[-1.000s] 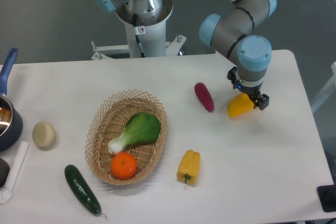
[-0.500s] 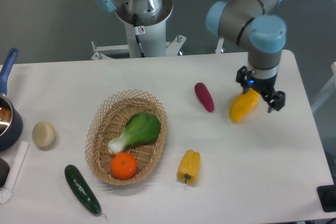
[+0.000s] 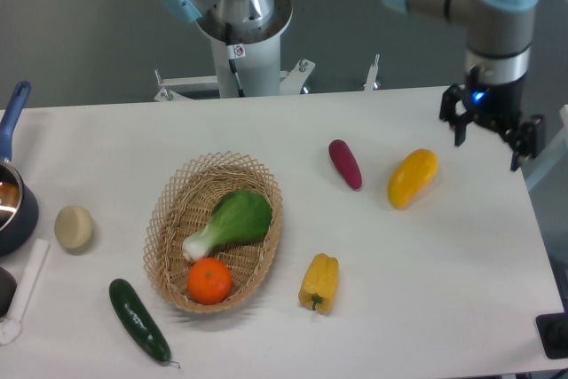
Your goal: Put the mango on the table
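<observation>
On the right half of the large white matte desk, the smooth oblong yellow mango with its orange blush lies free, just beside the dark red elongated vegetable and well apart from the woven wicker basket. Little looks likely to go wrong now: the curved fruit could rock or roll if nudged, and a low sweep of the arm across it would cause that. The two-finger hand hangs above the desk's right edge, up and to the right of the mango, pointing down at a slant from a tilted wrist, fingers spread and holding nothing.
</observation>
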